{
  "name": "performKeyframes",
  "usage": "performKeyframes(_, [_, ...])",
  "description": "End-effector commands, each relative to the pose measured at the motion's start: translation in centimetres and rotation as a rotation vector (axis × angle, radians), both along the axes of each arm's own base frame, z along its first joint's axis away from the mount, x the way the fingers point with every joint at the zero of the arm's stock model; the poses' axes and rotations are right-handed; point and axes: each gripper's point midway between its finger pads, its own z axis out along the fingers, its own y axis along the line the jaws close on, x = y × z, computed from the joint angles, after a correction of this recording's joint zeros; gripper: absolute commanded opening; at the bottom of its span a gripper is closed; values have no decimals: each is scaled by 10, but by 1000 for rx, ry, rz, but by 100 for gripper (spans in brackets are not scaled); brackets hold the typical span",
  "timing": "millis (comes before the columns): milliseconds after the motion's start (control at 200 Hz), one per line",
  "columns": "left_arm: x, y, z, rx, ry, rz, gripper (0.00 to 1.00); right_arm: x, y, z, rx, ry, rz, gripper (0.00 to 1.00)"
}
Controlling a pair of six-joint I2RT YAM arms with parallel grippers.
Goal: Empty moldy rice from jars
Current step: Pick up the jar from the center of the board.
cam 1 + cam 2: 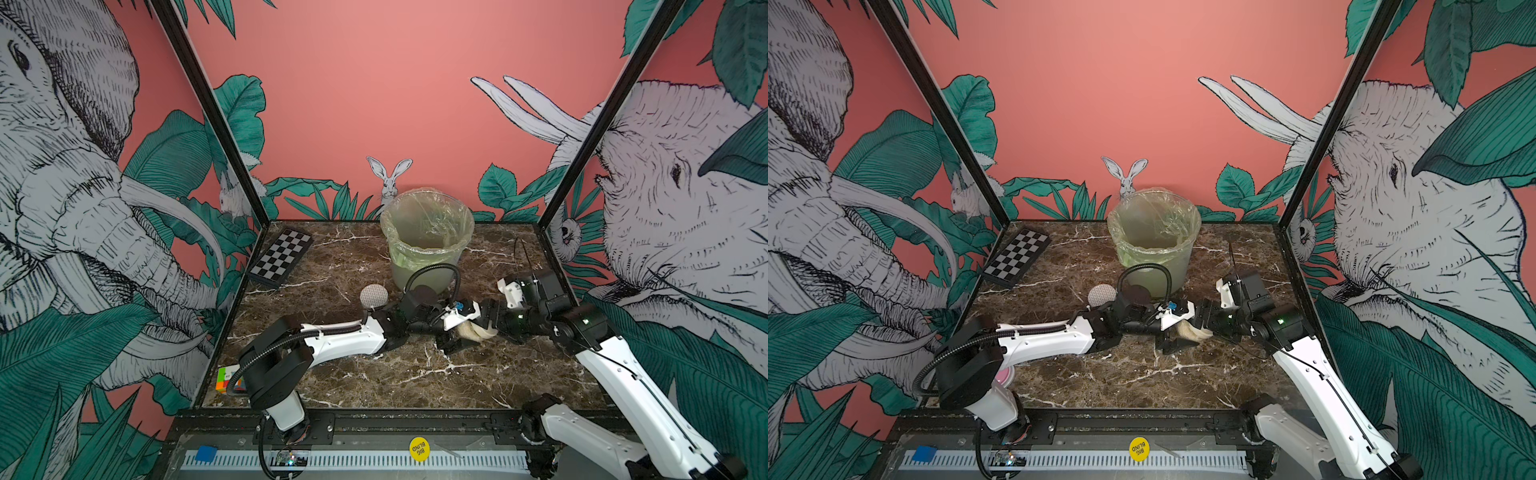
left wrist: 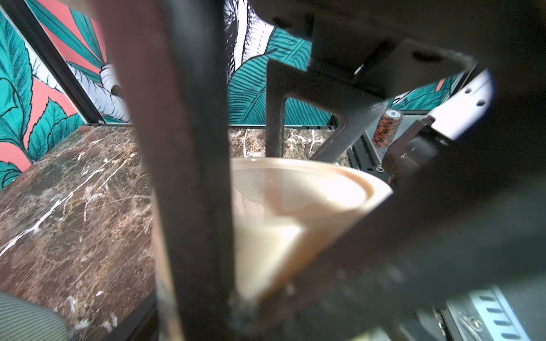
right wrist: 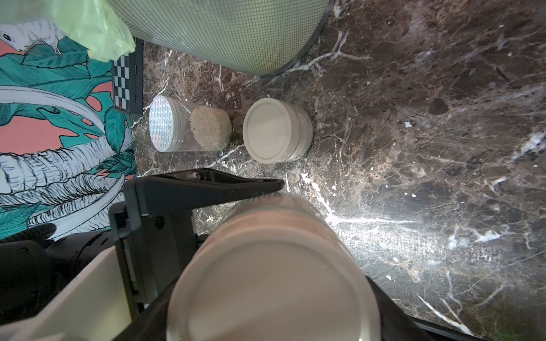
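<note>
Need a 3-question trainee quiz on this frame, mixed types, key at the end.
1. How many lidded jars does the right wrist view show?
2. True or false: the bin stands at the front edge of the table.
3. The frontmost jar has: A) a white dotted lid, B) a plain beige lid, C) no lid.
Key: 1) Three: the frontmost jar, the squat jar and the dotted-lid jar. 2) False; it stands at the back. 3) B.
</note>
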Motion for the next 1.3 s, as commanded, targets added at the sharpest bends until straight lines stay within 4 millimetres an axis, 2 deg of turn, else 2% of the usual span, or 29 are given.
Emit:
performKeyframes(0, [-6,-11,2,9,-18,-22,13,7,18,15,60,-96,80,85])
performKeyframes(200, [-4,-14,4,1,-31,-24,6,10,16,13,46,-106,74,95])
performKeyframes(375, [-4,-14,2,2,-33,-24,2,10,14,11,31,-105,72,98])
performKeyframes(505, [-4,-13,4,-9,-41,-19,0,11,10,11,16,-116,61,98])
performKeyframes(765, [-6,-16,12,-50,-48,-34,0,12,23,10,86,-104,88,97])
performKeyframes(885, [-5,-18,17,-74,-60,-36,0,12,35,17,149,-101,124,95])
performKeyframes(1040, [-1,-17,24,-96,-80,-11,0,9,43,31,201,-125,161,97])
performKeyframes(1295, [3,-14,46,-166,-110,23,0,0,40,41,209,-174,191,98])
